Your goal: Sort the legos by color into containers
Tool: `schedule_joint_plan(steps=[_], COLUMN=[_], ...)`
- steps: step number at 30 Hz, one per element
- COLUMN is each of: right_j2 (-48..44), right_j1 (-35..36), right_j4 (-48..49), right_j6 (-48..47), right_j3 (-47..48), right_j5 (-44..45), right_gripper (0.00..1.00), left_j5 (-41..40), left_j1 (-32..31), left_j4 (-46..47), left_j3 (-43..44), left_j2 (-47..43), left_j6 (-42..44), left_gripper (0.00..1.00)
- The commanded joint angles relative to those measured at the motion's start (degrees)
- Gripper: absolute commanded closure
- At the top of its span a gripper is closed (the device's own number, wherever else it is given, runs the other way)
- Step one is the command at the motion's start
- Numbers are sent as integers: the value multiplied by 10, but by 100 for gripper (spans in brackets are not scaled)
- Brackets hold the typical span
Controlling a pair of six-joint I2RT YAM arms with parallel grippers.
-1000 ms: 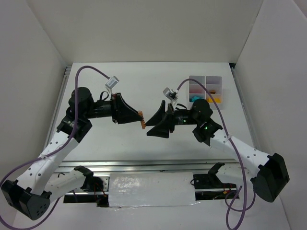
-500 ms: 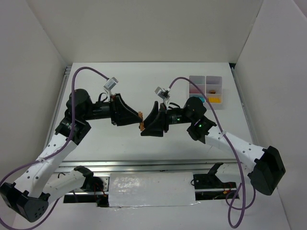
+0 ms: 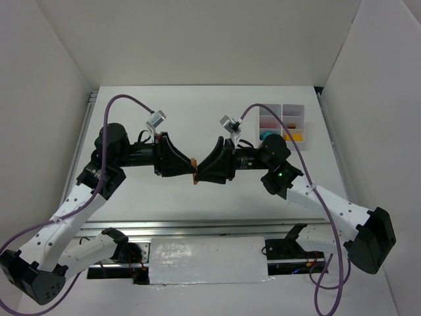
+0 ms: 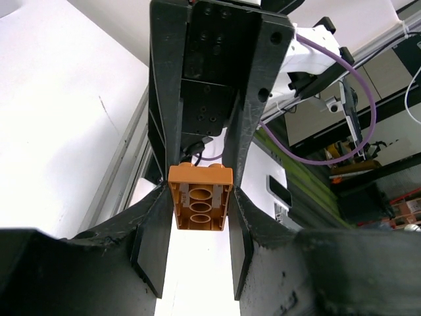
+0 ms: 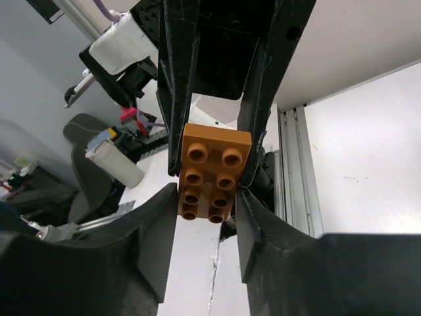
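Left gripper [image 4: 198, 209] is clamping orange lego [image 4: 199, 187] mid-air. Right gripper [image 5: 207, 201] is pinching its other end, jaws narrow.

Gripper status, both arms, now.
Left gripper: closed, holding the orange lego.
Right gripper: fingers on both sides of the same lego; whether it is clamped cannot be told.
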Motion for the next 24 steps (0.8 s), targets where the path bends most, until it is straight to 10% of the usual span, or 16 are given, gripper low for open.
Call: schedule_joint_plan(steps=[1,11,14,18,21,22,23,24], right_j2=[-5,27,27,21,20,21,23,23], right_j1=[2,3,4,4,3,3,2,0], right_j4=[25,72,75,43,23,21,11,4], right_j6=[-6,36,32,10,-9,-13,-23,-29], right_j3=[35,40,39,39,36,34,32,27], right_j5=[12,7,8,18,32,33,36,40], right_gripper=[58,28,41,96,100,100,100,100], left_j5=[4,-8,-4,-8,-36,-53,-79,-108], left_j1=[-2,-2,-2,-2,-2,-1,-1,-1], left_j4=[8,6,8,2,-28,-44,-65,-119], left_j3=[-4,-3,-4,-2,8,19,28,39], left_j2=[-5,-7,-5,-8,-8,-7,-4,-2], left_j6=[8,12,10,14,26,38,46,56], left_gripper=[100,100,100,100,98,88,49,30])
